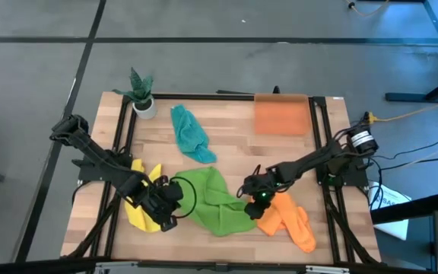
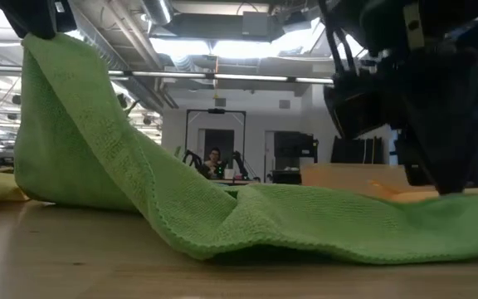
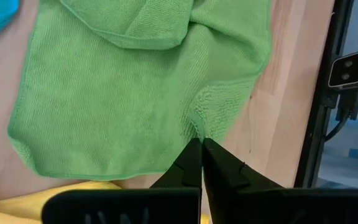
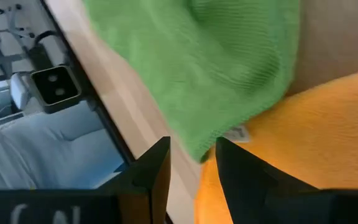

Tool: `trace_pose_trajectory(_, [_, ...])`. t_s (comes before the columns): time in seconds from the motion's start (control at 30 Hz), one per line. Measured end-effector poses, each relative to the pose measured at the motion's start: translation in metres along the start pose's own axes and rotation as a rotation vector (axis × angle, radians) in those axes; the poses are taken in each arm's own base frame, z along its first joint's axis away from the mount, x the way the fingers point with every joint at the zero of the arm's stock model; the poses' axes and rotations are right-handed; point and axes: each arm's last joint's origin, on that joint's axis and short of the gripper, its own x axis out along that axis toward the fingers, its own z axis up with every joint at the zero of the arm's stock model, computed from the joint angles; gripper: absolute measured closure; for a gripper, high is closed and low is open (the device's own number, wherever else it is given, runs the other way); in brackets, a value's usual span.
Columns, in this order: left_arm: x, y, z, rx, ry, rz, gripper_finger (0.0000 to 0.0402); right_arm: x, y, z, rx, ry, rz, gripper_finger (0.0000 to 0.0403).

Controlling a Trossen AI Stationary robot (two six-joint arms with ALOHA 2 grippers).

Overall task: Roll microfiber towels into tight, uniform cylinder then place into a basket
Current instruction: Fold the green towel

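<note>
Left gripper (image 3: 201, 146): fingers pressed together, pinching green towel (image 1: 215, 199) edge, lower centre of high view. Right gripper (image 4: 191, 155): fingers parted, straddling opposite towel corner beside orange towel (image 1: 287, 219).

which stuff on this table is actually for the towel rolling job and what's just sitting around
For the job:
- green towel, pinched at an edge by the left gripper
- orange towel, by the right gripper
- yellow towel
- teal towel
- basket

Lying about:
- potted plant
</note>
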Motion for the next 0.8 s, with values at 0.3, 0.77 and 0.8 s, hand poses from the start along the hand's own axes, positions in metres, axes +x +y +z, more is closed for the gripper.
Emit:
trace_pose_trajectory(0.3, [0.0,0.0,0.0,0.0,-0.001,0.0,0.0401,0.01,-0.004,-0.001,0.014,0.01,-0.027,0.0273])
trace_pose_trajectory(0.77, [0.0,0.0,0.0,0.0,-0.004,0.001,0.0401,0.013,0.002,-0.004,-0.007,0.024,0.024,0.0327])
trace_pose_trajectory(0.8, [0.0,0.0,0.0,0.0,-0.004,0.002,0.0401,0.013,0.003,-0.005,-0.009,0.026,0.023,0.0344])
